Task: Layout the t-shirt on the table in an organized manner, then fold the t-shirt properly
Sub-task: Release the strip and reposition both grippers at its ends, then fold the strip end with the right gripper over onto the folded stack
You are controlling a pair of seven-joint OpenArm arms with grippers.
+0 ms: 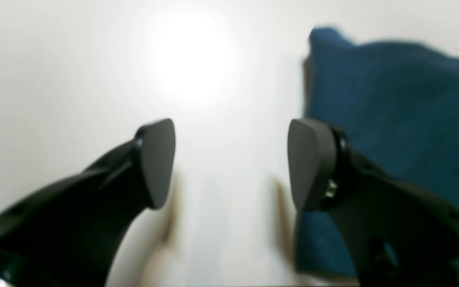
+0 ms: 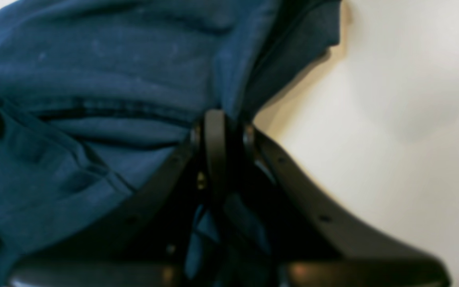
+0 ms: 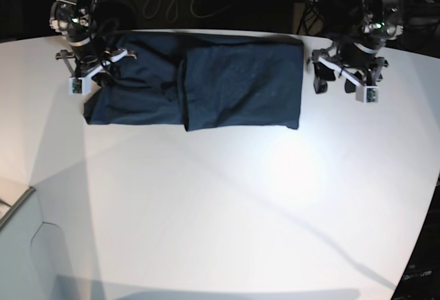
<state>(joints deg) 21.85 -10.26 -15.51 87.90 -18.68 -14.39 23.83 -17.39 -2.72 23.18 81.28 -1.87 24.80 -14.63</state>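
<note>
**Right gripper pinching the shirt, left one empty**

Left gripper (image 1: 231,163), left wrist view: jaws spread wide, nothing between them but bare table (image 1: 74,71). The shirt (image 1: 397,119) sits off at 3 o'clock, just past one finger.

Right wrist view: right gripper (image 2: 223,131) is clamped tight on a fold of shirt (image 2: 94,79), cloth bunched up toward 10 o'clock.

Base view: shirt (image 3: 227,87) lies half-folded at the table's (image 3: 227,210) 12 o'clock edge, right gripper (image 3: 93,66) on its 9 o'clock end, left gripper (image 3: 344,80) just beside the 3 o'clock end.

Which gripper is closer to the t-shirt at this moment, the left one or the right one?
The right. The right gripper is shut on the t-shirt at one end; the left gripper is open beside the other end, over bare table.
</note>
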